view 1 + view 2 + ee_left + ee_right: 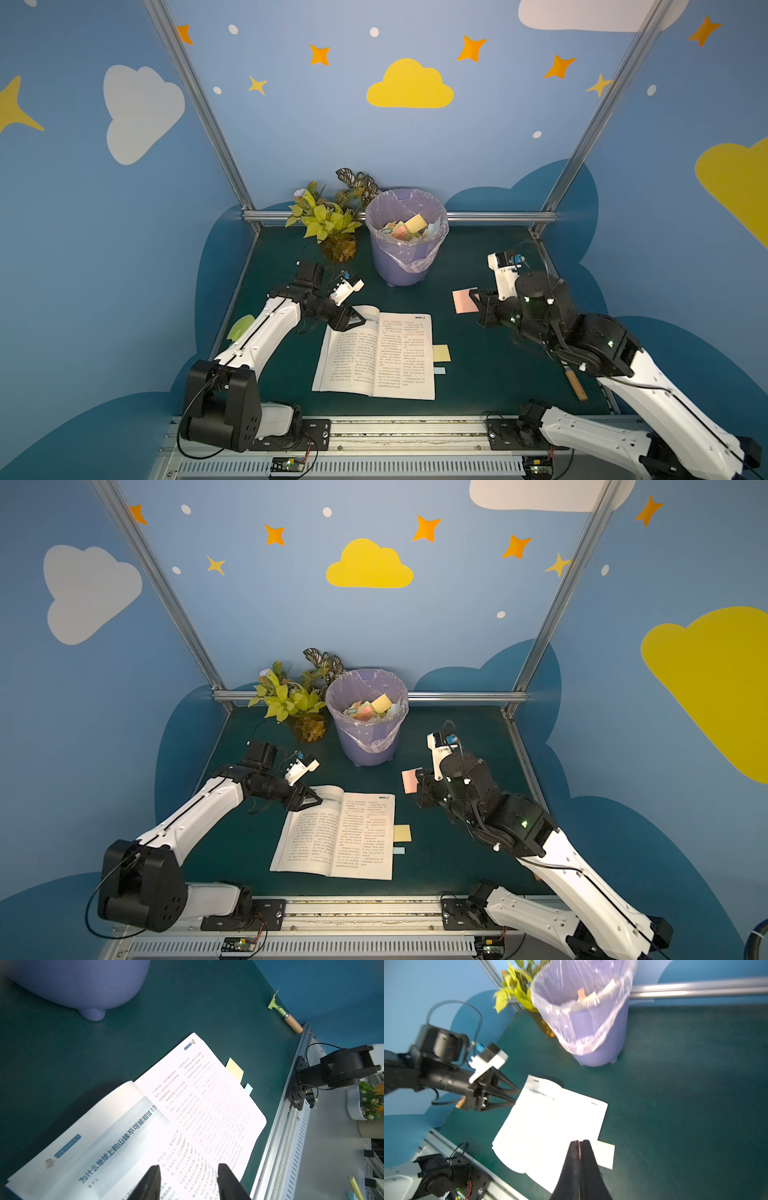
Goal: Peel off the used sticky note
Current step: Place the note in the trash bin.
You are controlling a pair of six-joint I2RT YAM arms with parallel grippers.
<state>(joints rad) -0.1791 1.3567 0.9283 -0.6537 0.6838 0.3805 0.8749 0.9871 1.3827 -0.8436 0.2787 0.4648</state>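
We see left gripper (189,1167) wide apart over the book (374,353) | right gripper (579,1141) pinches the pink sticky note (462,301) up off the table (478,365)

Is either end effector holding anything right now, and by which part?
The right end effector pinches the pink sticky note by its edge; the left end effector is open, holding nothing.

Pink note (462,301) half hidden behind right fingers (476,297); book (550,1122) print blurred.
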